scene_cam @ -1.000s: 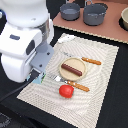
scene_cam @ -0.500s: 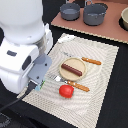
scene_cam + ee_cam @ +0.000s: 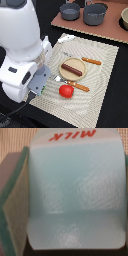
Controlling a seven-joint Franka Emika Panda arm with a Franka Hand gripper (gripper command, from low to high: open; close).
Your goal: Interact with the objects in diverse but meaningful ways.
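One milk carton point(image 3: 75, 193) fills the wrist view, tomato point(image 3: 66, 90) on placemat point(image 3: 100, 75)

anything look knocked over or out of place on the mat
Nothing stands out. The sausage lies across its round plate, the tomato sits on the mat beside the knife, and the milk carton fills the wrist view.

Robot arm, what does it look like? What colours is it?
The arm is big, round and shiny white, with dark grey rings at its joints. Its tool is a grey, boxy part with a white edge. A black cable hangs below.
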